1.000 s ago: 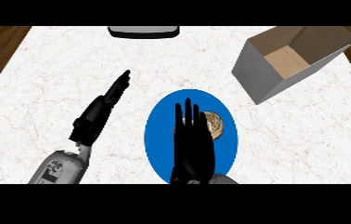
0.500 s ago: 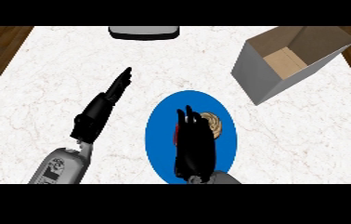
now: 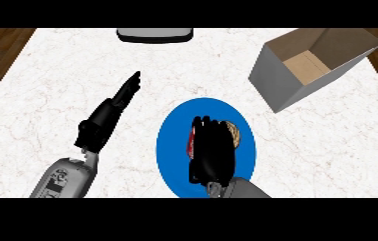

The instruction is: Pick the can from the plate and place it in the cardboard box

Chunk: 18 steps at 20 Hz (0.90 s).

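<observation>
Head view, low centre: the right hand point(image 3: 210, 152) lies over the blue plate point(image 3: 173, 135), fingers apparently curled round the can point(image 3: 233, 133) on it, ready for lifting. Mid-left, the left hand point(image 3: 103, 120) rests, fingers straight together. Upper right, the cardboard box point(image 3: 284, 85) stands open.

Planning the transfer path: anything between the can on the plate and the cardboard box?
Nothing visible. Bare counter lies between the blue plate and the cardboard box. The right hand is curled on the can; the left hand lies off to the left, outside that path.
</observation>
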Each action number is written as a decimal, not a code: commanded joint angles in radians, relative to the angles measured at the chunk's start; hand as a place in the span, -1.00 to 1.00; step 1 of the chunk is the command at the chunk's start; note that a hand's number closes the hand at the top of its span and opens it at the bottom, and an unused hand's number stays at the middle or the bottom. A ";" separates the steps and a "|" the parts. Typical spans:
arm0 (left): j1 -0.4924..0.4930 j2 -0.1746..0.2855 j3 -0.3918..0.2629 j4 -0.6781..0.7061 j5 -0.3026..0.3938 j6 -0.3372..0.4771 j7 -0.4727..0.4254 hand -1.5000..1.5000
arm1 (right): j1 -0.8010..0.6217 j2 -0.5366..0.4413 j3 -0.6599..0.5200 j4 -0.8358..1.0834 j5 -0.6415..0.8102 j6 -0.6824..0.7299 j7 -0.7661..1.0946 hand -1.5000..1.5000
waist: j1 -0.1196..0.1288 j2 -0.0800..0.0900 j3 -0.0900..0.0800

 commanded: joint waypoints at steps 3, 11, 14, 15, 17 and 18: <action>0.028 0.004 -0.002 -0.015 -0.012 0.005 -0.008 0.00 | 0.106 -0.336 0.068 -0.161 -0.130 0.032 -0.428 1.00 | -0.010 0.018 0.006; 0.039 0.013 0.029 -0.016 0.000 0.012 -0.004 0.00 | 0.154 -0.786 -0.079 -0.346 -0.216 -0.188 -0.964 1.00 | -0.040 0.018 0.009; 0.049 0.033 0.046 -0.015 -0.001 0.004 -0.029 0.00 | 0.220 -0.918 -0.211 -0.374 -0.343 -0.274 -1.139 1.00 | -0.048 0.019 0.008; 0.048 0.036 0.057 -0.028 0.023 -0.008 0.000 0.00 | 0.253 -0.965 -0.257 -0.444 -0.418 -0.259 -1.166 1.00 | -0.058 0.013 0.006; 0.078 0.033 0.035 -0.051 0.006 -0.005 -0.008 0.00 | 0.327 -1.026 -0.318 -0.428 -0.503 -0.313 -1.298 1.00 | -0.061 0.011 0.008; 0.065 0.023 0.036 -0.039 0.005 -0.001 -0.014 0.00 | 0.311 -1.070 -0.392 -0.436 -0.589 -0.280 -1.330 1.00 | -0.062 0.012 0.006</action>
